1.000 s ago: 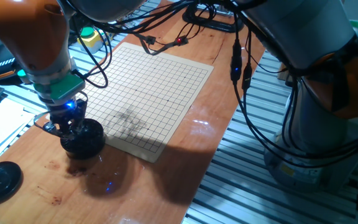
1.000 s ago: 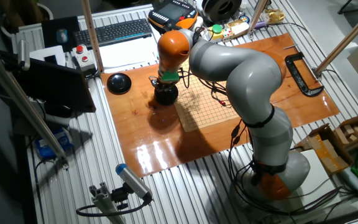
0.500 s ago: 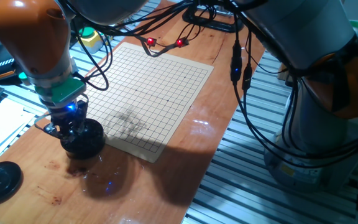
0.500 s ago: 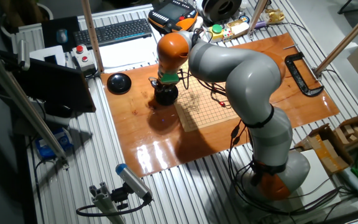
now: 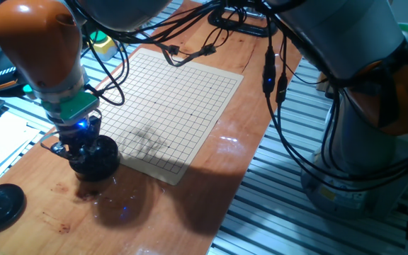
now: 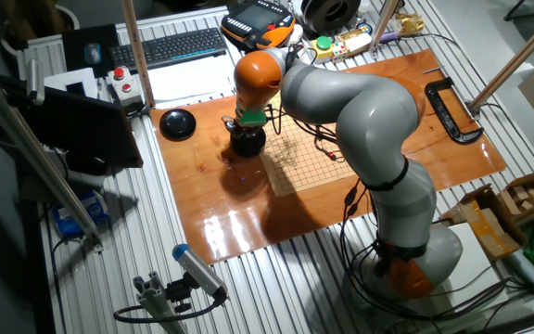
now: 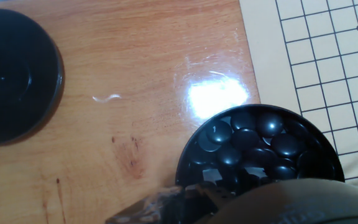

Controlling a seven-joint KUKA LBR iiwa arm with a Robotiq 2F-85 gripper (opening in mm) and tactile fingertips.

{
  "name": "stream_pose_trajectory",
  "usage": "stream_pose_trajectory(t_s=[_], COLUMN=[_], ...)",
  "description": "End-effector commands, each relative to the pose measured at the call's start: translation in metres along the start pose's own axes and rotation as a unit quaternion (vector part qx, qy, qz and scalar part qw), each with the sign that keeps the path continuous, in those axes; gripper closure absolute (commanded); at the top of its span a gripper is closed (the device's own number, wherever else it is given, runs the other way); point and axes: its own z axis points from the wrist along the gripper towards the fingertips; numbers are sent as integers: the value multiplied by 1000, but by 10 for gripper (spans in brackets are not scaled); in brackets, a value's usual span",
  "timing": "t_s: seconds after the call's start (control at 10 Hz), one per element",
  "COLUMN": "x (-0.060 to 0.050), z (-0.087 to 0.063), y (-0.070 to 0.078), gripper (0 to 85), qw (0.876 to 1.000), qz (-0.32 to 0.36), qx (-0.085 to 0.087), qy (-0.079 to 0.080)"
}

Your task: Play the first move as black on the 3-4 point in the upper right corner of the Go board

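A round black bowl full of glossy black stones stands on the wooden table just off a corner of the tan gridded Go board. My gripper hangs straight over the bowl with its fingers down at the rim. In the hand view only a blurred finger part shows at the bottom edge beside the bowl. I cannot make out whether a stone is held. The grid carries no stones where it shows. Which corner is the upper right I cannot tell. The other fixed view shows the gripper over the bowl.
The bowl's black lid lies on the wood to the left, also in the hand view as the lid. Cables trail over the board's far edge. A yellow-green button box sits behind the board. A keyboard lies off the table.
The orange joint above the hand has shifted slightly to the right. The gripper stays over the bowl. A red light on the cables still shows.
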Motion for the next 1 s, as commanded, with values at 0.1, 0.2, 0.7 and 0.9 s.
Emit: stream_pose_trajectory(t_s=[0.1, 0.2, 0.7, 0.9], x=[0, 0, 1, 1], z=[1, 2, 5, 6], y=[0, 0, 0, 0], gripper=[547, 543, 547, 547], qw=[1000, 1000, 1000, 1000], qz=[2, 2, 2, 3], qx=[1, 1, 0, 0], qy=[-2, -2, -3, -3])
